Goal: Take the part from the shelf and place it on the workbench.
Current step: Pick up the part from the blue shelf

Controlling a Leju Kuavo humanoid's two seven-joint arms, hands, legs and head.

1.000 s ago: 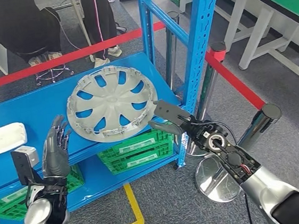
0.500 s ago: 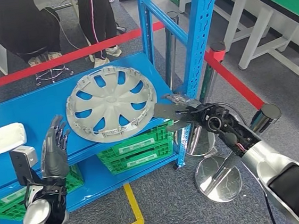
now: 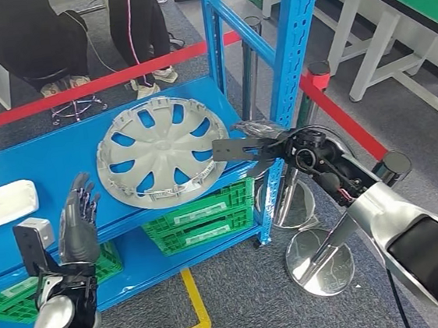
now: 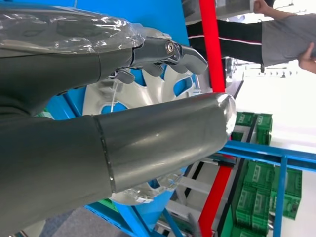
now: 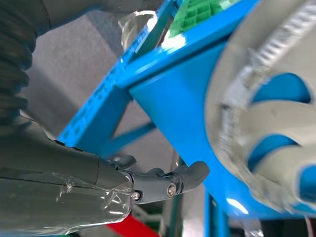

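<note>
Silver spoked hubcap [image 3: 163, 151] lies flat on the blue shelf [image 3: 39, 171], face down

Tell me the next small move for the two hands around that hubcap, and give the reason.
Probably bring both hands inward onto the rim. The hubcap lies flat on the blue shelf, ungripped; the right hand hovers open at its right edge, and the left hand is raised, fingers spread, short of its left edge.

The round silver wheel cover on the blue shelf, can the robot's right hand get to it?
Probably yes. The right hand hovers open just beside the round silver wheel cover, with nothing between them on the blue shelf.
</note>
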